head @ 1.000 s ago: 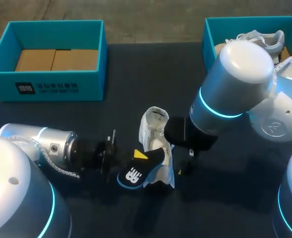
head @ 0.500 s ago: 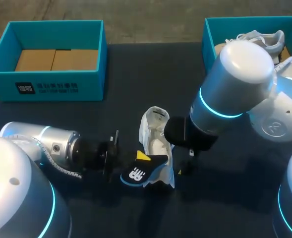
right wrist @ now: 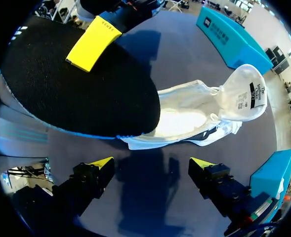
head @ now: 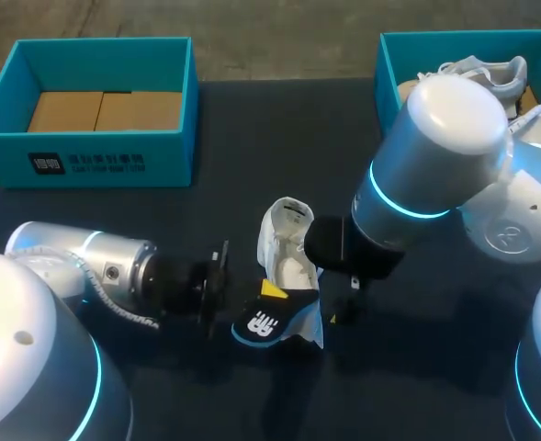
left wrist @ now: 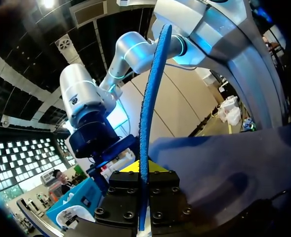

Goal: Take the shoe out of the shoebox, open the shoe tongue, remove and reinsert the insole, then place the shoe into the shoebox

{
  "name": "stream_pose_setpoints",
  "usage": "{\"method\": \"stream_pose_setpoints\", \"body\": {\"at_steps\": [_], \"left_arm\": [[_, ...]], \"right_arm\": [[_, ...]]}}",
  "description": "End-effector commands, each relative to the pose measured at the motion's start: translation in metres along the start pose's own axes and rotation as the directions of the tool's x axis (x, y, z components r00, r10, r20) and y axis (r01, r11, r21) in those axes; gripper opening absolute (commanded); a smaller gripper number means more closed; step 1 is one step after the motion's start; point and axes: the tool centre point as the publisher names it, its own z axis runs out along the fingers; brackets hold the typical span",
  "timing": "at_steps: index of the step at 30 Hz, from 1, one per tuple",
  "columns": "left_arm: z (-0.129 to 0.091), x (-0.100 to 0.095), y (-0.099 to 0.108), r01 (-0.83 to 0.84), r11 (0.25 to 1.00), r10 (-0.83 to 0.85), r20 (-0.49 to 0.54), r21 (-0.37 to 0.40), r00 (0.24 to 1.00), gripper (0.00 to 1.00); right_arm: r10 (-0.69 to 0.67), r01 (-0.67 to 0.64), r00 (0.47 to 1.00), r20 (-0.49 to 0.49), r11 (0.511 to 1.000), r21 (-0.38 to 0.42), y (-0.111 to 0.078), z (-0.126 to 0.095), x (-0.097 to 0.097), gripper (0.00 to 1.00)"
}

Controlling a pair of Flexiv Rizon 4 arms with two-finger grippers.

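Note:
A white shoe [head: 287, 241] lies on the dark table with its tongue pulled back, and it also shows ahead of my right gripper [right wrist: 199, 111]. The black insole [head: 268, 322], blue-edged with a white logo, hovers over the shoe's near end. My left gripper [head: 270, 290] is shut on the insole. In the left wrist view the insole [left wrist: 148, 118] stands edge-on between that gripper's [left wrist: 144, 173] fingers. My right gripper [right wrist: 151, 165] is open beside the shoe, holding nothing. The insole [right wrist: 76, 94] fills the space ahead of its left finger.
A teal shoebox [head: 95, 152] with brown cardboard inside stands at the back left. A second teal box [head: 388, 64] at the back right holds another white shoe [head: 486, 69]. My right arm [head: 435, 156] hides the table right of the shoe.
My left arm has moved to the right, carrying the insole closer over the shoe. The right arm and the shoe have stayed still.

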Motion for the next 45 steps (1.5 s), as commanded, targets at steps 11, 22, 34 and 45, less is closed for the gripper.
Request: {"method": "stream_pose_setpoints", "body": {"at_steps": [11,22,34,45], "left_arm": [[0.01,0.002,0.006,0.013,1.0,-0.013,-0.022,0.005,1.0,0.0],[0.007,0.002,0.011,0.012,1.0,-0.012,-0.028,-0.006,1.0,0.0],[0.003,0.001,0.02,-0.02,0.999,0.019,-0.024,-0.036,1.0,0.0],[0.004,0.0,0.03,-0.036,0.997,0.035,-0.011,-0.071,0.999,0.0]], "right_arm": [[0.0,0.0,1.0,0.002,1.0,0.002,0.0,0.001,0.001,1.0],[0.0,0.0,1.0,0.002,1.0,0.002,0.0,0.001,0.001,1.0],[0.0,0.0,1.0,0.002,1.0,0.002,0.0,0.001,0.001,1.0],[0.0,0.0,1.0,0.002,1.0,0.002,0.0,0.001,0.001,1.0]]}}
